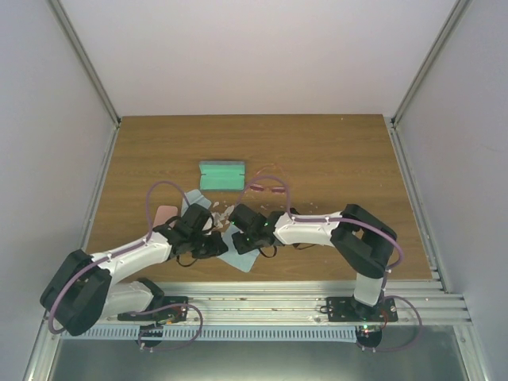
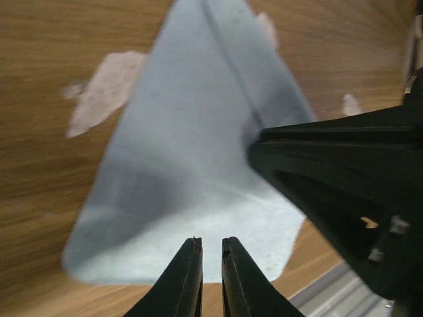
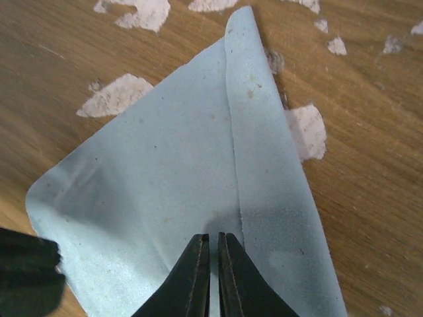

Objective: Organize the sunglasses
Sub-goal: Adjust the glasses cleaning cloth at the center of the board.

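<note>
The pink-framed sunglasses (image 1: pixel 267 188) lie on the table beyond both arms. The dark pair shows only partly, under the right arm. Both grippers meet low over a light blue cloth (image 1: pixel 243 260) near the front middle. My left gripper (image 2: pixel 211 241) is shut to a thin slit and empty, just above the cloth's near edge (image 2: pixel 185 198). My right gripper (image 3: pixel 213 236) is also shut to a thin slit, its tips down at the cloth (image 3: pixel 165 178) beside a fold line. Its black body fills the right of the left wrist view (image 2: pixel 344 178).
A teal oblong case (image 1: pixel 221 175) lies open at the back, left of the pink sunglasses. A pink case (image 1: pixel 165 216) sits beside the left arm. A second blue cloth (image 1: pixel 195 198) lies behind the left wrist. Pale scuffs mark the wooden table (image 1: pixel 333 159).
</note>
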{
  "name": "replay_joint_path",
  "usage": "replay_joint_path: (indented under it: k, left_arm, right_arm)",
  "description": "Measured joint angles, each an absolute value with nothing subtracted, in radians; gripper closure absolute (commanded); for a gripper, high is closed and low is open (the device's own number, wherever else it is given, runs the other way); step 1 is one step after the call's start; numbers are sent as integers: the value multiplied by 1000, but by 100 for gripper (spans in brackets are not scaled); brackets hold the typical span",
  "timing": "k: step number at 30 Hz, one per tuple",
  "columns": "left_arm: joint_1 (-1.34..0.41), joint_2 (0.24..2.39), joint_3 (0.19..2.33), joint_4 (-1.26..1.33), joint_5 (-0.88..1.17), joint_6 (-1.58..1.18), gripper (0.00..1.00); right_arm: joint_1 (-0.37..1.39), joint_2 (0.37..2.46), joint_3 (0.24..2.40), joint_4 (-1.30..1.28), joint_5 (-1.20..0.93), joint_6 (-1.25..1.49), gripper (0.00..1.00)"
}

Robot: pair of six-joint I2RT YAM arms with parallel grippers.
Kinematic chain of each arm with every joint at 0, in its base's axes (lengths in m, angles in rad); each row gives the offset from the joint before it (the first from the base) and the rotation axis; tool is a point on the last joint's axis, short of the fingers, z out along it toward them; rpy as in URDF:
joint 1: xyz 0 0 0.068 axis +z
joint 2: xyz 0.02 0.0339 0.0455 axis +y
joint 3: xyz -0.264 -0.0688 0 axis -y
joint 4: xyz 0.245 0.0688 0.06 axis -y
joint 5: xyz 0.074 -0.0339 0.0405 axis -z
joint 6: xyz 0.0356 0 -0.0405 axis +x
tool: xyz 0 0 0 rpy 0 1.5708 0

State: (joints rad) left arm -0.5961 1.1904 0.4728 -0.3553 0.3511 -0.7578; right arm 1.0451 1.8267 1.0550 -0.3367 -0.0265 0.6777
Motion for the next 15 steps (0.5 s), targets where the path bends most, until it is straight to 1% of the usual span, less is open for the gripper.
replay_joint_path:
  k: [5, 10, 15]
  left_arm:
    - [-596, 1232, 473, -268, 395, -771, 88]
    - [-596, 1287, 456, -260, 389, -771, 88]
    - [-600, 1284, 450, -263, 373, -773, 88]
  right_arm:
    - [1043, 1835, 1061, -321, -33, 678, 95]
    - [1040, 1842, 1062, -320, -27, 681, 95]
    - [1037, 1843, 1073, -346, 46, 697, 95]
